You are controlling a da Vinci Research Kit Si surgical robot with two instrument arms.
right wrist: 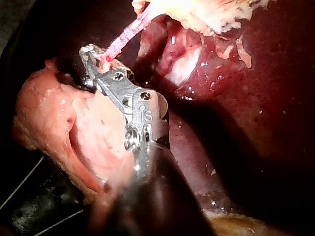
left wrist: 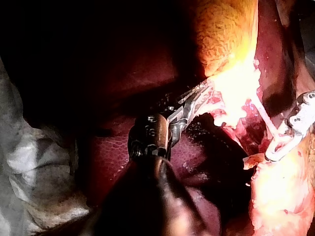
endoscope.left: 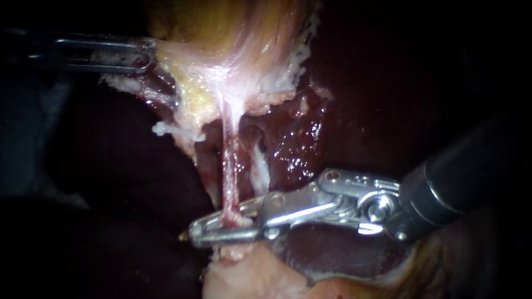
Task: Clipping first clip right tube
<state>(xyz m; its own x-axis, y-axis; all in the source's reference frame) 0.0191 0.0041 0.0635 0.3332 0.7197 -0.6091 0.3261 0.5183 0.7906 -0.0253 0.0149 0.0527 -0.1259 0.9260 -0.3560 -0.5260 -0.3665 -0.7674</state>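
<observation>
My right instrument comes in from the lower right, its two slotted metal jaws lying across a thin reddish tube low on its length. The jaw tips meet beyond the tube and both jaws press on it. In the right wrist view the same jaws hold the tube at their tip. A paler strand runs just right of the tube. My left instrument at the upper left is shut on the pale edge of the gallbladder, holding it up; its jaws bite the bright tissue.
Dark red liver lies behind and to the right of the tube. Pale pink tissue sits below the right instrument's jaws. Yellowish fat clings to the gallbladder near the tube's upper end.
</observation>
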